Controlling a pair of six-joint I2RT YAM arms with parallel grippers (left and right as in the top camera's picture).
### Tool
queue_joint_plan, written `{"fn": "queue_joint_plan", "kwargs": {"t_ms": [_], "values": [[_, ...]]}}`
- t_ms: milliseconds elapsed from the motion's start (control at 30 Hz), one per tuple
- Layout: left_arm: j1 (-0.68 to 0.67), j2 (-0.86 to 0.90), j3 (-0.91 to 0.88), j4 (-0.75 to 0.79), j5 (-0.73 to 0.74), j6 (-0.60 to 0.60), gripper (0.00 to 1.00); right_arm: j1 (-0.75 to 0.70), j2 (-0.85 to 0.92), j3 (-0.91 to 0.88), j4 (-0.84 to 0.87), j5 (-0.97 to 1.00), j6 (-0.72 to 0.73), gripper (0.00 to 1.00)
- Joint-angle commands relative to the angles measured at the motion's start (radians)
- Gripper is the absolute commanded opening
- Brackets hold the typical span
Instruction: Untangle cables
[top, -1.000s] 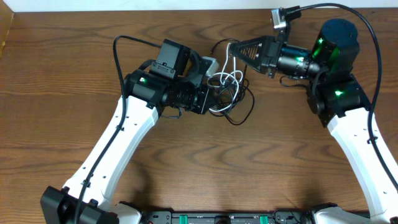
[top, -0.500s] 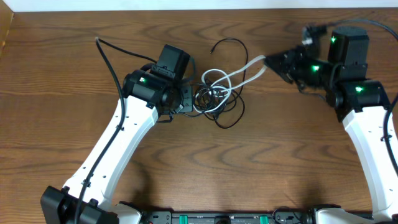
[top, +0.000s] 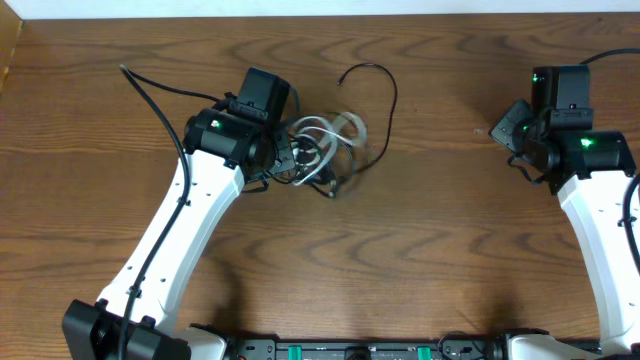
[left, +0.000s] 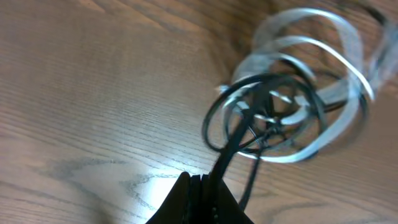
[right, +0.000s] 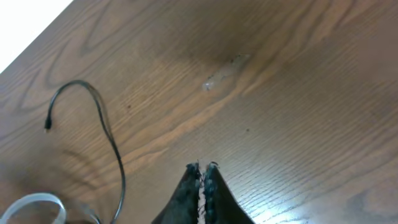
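Observation:
The cables lie in one tangle (top: 322, 148) at the table's centre-left: white loops (left: 311, 81) wound together with black loops (left: 249, 118), blurred. One black cable (top: 388, 100) arcs out of the tangle toward the back, ending in a small plug (right: 48, 124). My left gripper (top: 290, 160) is at the tangle's left side. In the left wrist view its fingers (left: 200, 184) are shut on a black cable (left: 225, 155) that runs up into the knot. My right gripper (top: 500, 130) is far to the right of the tangle, shut (right: 202, 169) and empty above bare wood.
The left arm's own thick black cable (top: 150, 88) trails across the back left of the wooden table (top: 430, 250). The table's back edge (top: 300, 14) runs along the top, with a white surface beyond it.
The white cable has left my right gripper, and that arm has pulled back to the right. My left gripper has dragged the tangle leftward; the white loops have sprung back into it.

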Motion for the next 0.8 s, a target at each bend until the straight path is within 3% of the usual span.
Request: {"fn": "queue_joint_plan", "kwargs": {"t_ms": [0, 133, 233, 300, 467, 533, 767], "values": [[0.003, 0.004, -0.003, 0.012, 0.038, -0.007, 0.08, -0.003, -0.011, 0.011, 0.008, -0.167, -0.022, 0.09], [0.003, 0.004, -0.003, 0.099, 0.343, 0.204, 0.07, 0.023, -0.007, 0.009, 0.045, -0.415, -0.123, 0.26], [0.003, 0.004, -0.003, 0.151, 0.51, 0.24, 0.08, 0.059, 0.001, 0.007, 0.052, -0.475, -0.185, 0.53], [0.003, 0.004, -0.003, 0.173, 0.589, 0.245, 0.08, 0.087, 0.01, 0.006, 0.047, -0.474, -0.214, 0.62], [-0.023, 0.003, -0.003, 0.215, 0.876, 0.399, 0.08, 0.166, 0.061, -0.002, 0.048, -0.473, -0.269, 0.77], [-0.05, -0.002, -0.003, 0.227, 0.917, 0.425, 0.07, 0.195, 0.097, -0.002, 0.06, -0.474, -0.27, 0.82], [-0.111, -0.076, 0.032, 0.262, 0.914, 0.459, 0.07, 0.23, 0.191, -0.002, 0.08, -0.478, -0.269, 0.84]]}}
